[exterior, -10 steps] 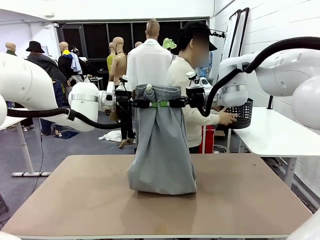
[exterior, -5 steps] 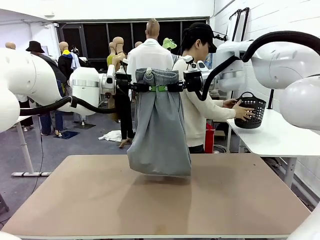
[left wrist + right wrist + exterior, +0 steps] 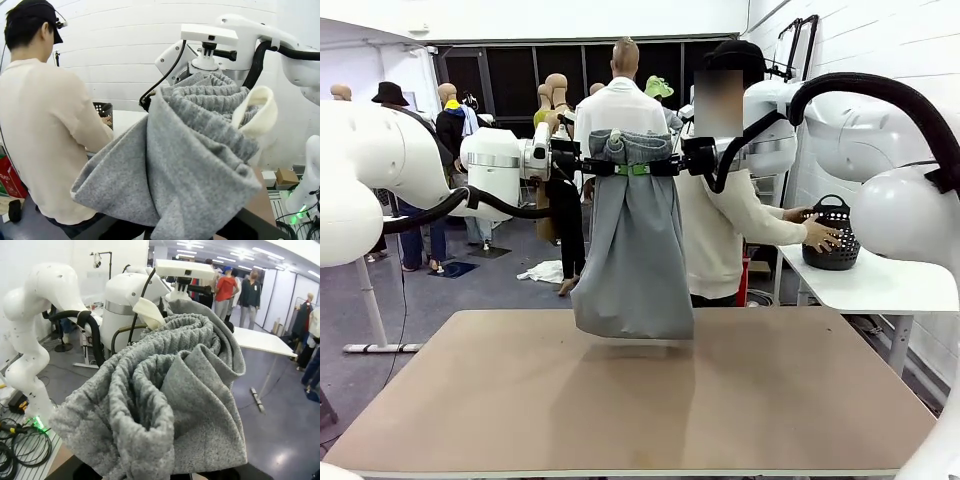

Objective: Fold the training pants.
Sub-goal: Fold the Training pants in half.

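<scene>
The training pants, light grey jersey, hang folded over from their gathered waistband high above the brown table. My left gripper and right gripper face each other at the waistband, each shut on it, close together. The pants' lower end floats just above the tabletop with a shadow beneath it. In the left wrist view the bunched grey cloth covers my fingers, and the other arm stands behind it. The right wrist view has the same cloth heaped over the fingers.
A person in a cream top stands behind the pants at the far side, one hand on a black basket on a white side table at the right. Bare tabletop lies all around under the pants.
Both arms have risen with the pants, lifting the lower end off the table. The person has slid the black basket to the right.
</scene>
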`<state>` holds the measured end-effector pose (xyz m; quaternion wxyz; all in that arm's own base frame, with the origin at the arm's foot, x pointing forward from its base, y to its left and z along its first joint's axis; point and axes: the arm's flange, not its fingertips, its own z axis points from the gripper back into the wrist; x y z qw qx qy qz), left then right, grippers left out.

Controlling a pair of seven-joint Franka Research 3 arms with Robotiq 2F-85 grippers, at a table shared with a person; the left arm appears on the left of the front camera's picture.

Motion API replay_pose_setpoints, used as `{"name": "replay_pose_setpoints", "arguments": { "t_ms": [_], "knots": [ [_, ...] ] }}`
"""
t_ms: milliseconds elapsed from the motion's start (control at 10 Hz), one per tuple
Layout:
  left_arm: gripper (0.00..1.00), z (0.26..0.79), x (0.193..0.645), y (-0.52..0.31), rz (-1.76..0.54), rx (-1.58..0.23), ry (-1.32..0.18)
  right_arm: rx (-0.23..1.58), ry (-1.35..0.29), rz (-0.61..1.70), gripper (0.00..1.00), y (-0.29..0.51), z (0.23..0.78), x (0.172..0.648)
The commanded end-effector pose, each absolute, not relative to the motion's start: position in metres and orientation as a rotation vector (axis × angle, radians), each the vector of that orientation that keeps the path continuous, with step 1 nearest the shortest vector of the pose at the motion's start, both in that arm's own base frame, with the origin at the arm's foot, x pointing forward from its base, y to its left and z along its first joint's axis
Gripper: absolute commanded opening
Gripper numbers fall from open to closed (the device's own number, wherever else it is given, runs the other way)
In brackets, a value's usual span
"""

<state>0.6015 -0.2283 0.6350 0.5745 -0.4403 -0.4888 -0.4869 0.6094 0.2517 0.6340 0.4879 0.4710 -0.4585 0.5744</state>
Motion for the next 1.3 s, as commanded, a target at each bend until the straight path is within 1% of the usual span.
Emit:
{"name": "replay_pose_setpoints", "arguments": {
  "t_ms": [0,300,400,500,700,800,900,1000,1200],
  "knots": [
    [0.0,0.639,0.591,-0.23,-1.152,-1.045,-1.147,1.139,-1.12,1.405,0.0,0.251,0.639,0.603],
    [0.0,0.639,0.591,-0.23,-1.152,-1.045,-1.147,1.143,-1.118,1.398,0.0,0.251,0.636,0.609],
    [0.0,0.638,0.6,-0.229,-1.144,-1.031,-1.148,1.076,-1.182,1.399,0.0,0.248,0.634,0.611],
    [0.0,0.637,0.613,-0.231,-1.153,-1.008,-1.18,1.05,-1.204,1.415,0.0,0.249,0.634,0.618],
    [0.0,0.632,0.629,-0.238,-1.164,-0.982,-1.177,1.035,-1.217,1.435,0.0,0.253,0.635,0.637],
    [0.0,0.627,0.638,-0.239,-1.168,-0.934,-1.174,1.027,-1.227,1.448,0.0,0.258,0.632,0.649],
    [0.0,0.622,0.645,-0.239,-1.166,-0.883,-1.175,1.016,-1.239,1.468,0.0,0.261,0.627,0.653],
    [0.0,0.616,0.647,-0.239,-1.16,-0.872,-1.185,1.017,-1.25,1.469,0.0,0.261,0.624,0.651],
    [0.0,0.593,0.644,-0.237,-1.129,-0.931,-1.147,1.035,-1.223,1.45,0.0,0.259,0.606,0.649]
  ]
}}
